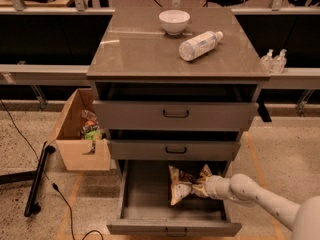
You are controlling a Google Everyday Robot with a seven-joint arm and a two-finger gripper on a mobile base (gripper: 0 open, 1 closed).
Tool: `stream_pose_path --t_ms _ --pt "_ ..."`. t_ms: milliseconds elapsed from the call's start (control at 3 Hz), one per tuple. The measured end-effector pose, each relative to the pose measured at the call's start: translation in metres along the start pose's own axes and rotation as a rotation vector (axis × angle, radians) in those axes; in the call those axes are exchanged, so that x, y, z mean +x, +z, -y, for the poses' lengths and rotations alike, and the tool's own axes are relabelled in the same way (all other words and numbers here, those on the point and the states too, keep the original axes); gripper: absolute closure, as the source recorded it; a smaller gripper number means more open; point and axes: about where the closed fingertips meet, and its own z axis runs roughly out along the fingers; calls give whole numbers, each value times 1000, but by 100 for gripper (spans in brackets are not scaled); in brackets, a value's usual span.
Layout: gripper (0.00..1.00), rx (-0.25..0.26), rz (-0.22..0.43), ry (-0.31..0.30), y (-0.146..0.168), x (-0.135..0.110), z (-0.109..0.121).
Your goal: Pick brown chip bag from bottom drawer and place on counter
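Note:
The brown chip bag (182, 184) is a crinkled cream-tan foil bag with dark print. It hangs pinched at its middle inside the open bottom drawer (145, 200), just under the drawer above. My gripper (201, 186) reaches in from the lower right on a white arm and is shut on the bag's right side. The bag looks lifted off the tray floor. The counter (145, 49) tops the cabinet above, glossy grey-brown.
A white bowl (174, 21) and a lying clear bottle (199, 45) sit on the counter's back right. Two closed drawers (175, 115) overhang the open one. A cardboard box (80, 134) with packets stands at left; a black pole and cable lie on the floor.

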Motion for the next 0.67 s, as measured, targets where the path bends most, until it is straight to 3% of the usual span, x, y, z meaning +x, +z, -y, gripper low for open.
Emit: stream_pose_path --t_ms 333,667 --pt "100 1 -6 42 -46 -6 -17" --pt "100 -2 38 57 -92 -25 -26"
